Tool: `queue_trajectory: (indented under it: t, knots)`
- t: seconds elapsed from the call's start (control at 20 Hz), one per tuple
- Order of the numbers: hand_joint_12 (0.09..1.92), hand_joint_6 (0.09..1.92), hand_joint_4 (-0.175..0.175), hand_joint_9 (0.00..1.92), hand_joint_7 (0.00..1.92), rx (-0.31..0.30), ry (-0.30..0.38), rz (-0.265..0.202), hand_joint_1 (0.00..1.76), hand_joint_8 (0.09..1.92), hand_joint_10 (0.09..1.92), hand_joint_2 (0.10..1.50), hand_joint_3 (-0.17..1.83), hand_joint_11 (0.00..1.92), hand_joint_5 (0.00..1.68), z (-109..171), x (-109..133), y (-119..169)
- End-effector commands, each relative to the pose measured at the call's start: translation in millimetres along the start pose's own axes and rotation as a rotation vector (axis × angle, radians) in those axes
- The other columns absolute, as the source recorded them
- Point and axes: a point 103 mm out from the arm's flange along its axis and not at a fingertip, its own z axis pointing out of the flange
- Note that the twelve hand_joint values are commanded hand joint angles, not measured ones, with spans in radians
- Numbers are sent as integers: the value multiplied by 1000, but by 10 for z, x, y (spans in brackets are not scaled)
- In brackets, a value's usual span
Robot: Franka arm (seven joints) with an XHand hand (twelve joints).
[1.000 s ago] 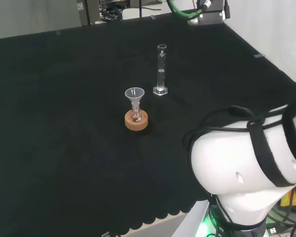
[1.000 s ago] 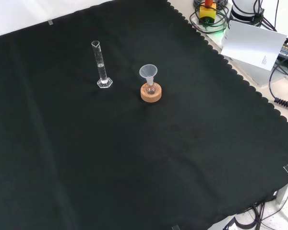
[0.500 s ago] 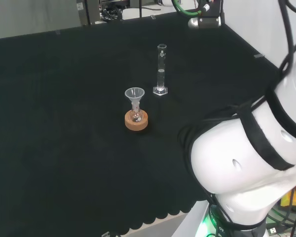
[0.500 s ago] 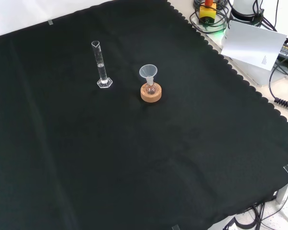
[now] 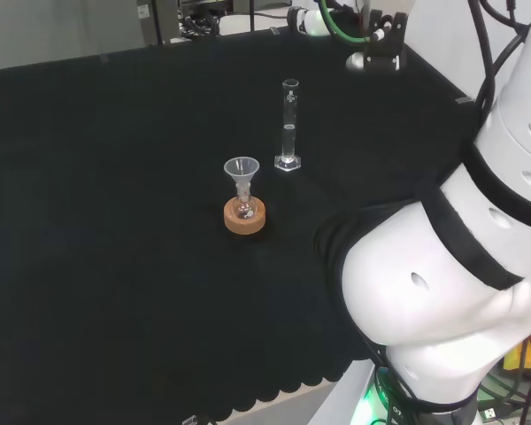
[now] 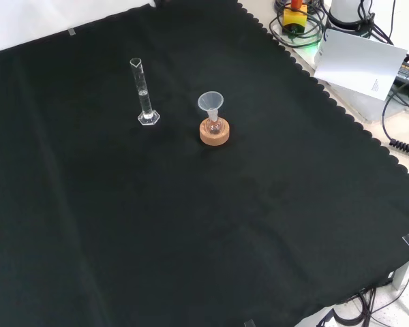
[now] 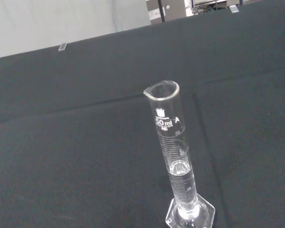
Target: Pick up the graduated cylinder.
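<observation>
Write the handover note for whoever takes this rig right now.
Hand: open and empty, above the table.
Graduated cylinder: upright on the black cloth, partly filled with clear liquid, untouched.
Beside it but apart: small flask with a funnel on a cork ring.
Done: arm has swung towards the cylinder.
Left: approach, grasp and lift the cylinder.
</observation>
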Motion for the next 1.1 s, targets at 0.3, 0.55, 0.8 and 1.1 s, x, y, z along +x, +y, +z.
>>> queue_trajectory:
  t: [0.3,0.55,0.8,1.1]
  knots:
    - [1363,87,-15,492,302,-15,97,-20,477,625,627,981,262,238,367,399,-251,87]
    - [1359,87,-11,491,289,-5,122,-48,532,622,615,947,261,243,369,585,-284,118]
    - [1358,87,-8,499,292,-23,187,-60,565,623,610,926,266,245,363,771,-335,122]
    - [1360,87,-10,510,334,-12,279,-101,627,634,603,896,275,232,397,988,-418,138]
